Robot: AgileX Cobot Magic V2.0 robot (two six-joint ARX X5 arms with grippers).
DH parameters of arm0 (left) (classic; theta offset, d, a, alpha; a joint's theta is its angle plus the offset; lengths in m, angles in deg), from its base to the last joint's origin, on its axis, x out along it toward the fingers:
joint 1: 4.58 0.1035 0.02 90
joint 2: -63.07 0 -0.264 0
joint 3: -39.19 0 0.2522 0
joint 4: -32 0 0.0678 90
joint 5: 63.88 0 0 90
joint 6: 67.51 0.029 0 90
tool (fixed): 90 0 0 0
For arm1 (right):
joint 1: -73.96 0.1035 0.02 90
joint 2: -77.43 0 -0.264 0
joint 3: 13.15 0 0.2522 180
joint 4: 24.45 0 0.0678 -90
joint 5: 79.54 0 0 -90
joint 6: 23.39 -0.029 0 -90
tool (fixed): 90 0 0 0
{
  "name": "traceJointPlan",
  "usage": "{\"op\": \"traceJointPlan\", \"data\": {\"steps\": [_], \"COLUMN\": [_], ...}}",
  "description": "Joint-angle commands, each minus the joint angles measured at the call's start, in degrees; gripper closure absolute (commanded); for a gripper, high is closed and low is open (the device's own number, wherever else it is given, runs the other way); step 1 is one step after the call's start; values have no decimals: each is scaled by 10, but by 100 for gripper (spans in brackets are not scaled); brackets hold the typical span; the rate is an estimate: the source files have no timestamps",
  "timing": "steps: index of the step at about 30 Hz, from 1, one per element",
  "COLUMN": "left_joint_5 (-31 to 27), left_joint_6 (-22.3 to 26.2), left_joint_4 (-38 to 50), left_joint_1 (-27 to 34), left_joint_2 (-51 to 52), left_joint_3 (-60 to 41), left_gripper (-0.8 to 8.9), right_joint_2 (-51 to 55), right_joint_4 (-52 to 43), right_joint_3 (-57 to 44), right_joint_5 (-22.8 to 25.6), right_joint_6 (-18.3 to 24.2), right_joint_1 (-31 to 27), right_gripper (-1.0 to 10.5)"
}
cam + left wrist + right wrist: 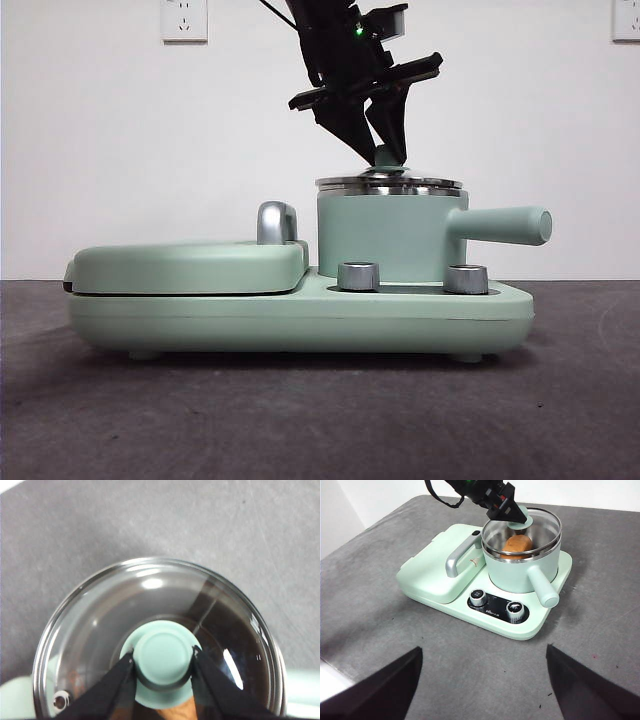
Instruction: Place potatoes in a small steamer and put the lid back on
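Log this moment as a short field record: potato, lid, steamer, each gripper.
potato: inside the small steamer, seen through the glass
lid: resting on the steamer's steel rim
left gripper: above the pot, jaws shut on the lid's knob
right gripper: open, holding nothing, back from the cooker base
grill cover: closed

I see a mint-green cooker base (pixel 300 320) resting on the grey table (pixel 300 420). Its flat hinged grill cover (pixel 190 265) is closed, with a chrome handle (pixel 276 222) at the edge nearest the pot side. Two chrome knobs (pixel 358 276) (pixel 466 279) sit on a black control panel (pixel 496 606). I note white wall sockets (pixel 184 19) on the wall behind.
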Motion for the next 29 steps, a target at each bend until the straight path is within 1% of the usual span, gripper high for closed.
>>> {"op": "traceJointPlan", "data": {"steps": [1, 6, 9, 25, 29], "left_joint_5": [0, 2, 16, 17, 17], "left_joint_6": [-4, -6, -7, -3, -4], "left_joint_4": [-3, -4, -5, -6, -20], "left_joint_1": [-4, -7, -7, -6, -6], "left_joint_2": [-10, -10, -10, -18, -19], "left_joint_3": [16, 16, 16, 16, 16], "left_gripper": [804, 804, 804, 804, 802], "right_joint_2": [-2, -2, -2, -2, -2], "right_joint_4": [-4, -4, -4, -4, -4], "right_joint_3": [6, 6, 6, 6, 6], "right_joint_5": [0, 0, 0, 0, 0], "right_joint_6": [-6, -12, -12, -12, -12], "right_joint_1": [2, 2, 2, 2, 2], "right_gripper": [554, 554, 554, 554, 554]}}
